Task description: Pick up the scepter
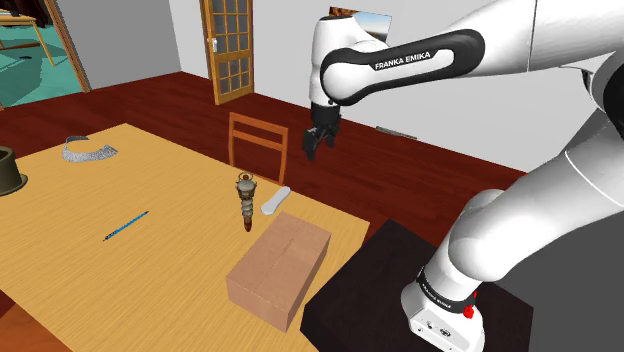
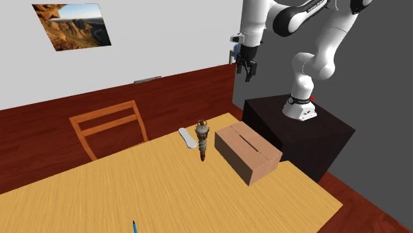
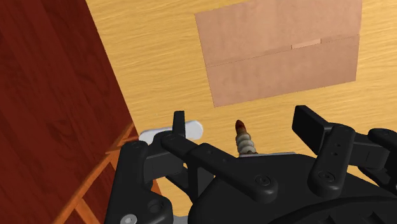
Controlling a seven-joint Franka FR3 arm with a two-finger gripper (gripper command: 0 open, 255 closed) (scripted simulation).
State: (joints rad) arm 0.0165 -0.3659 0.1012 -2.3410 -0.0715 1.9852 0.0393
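Jaws apart, well above scepter (image 1: 245, 203) near edge of table (image 1: 150, 275), box (image 1: 280, 268) just beside.

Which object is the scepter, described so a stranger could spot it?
Start at the wooden table, near the edge with the chair. Beside the cardboard box stands the scepter: upright, ornate, brown and grey, unlike the flat white piece next to it.

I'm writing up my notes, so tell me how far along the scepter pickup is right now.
Nothing looks done yet: the scepter stands on the table beside the cardboard box, untouched. In hand: the pincer hangs open high up, apart from the scepter, holding nothing. Left: come down over the scepter, close on it and lift.
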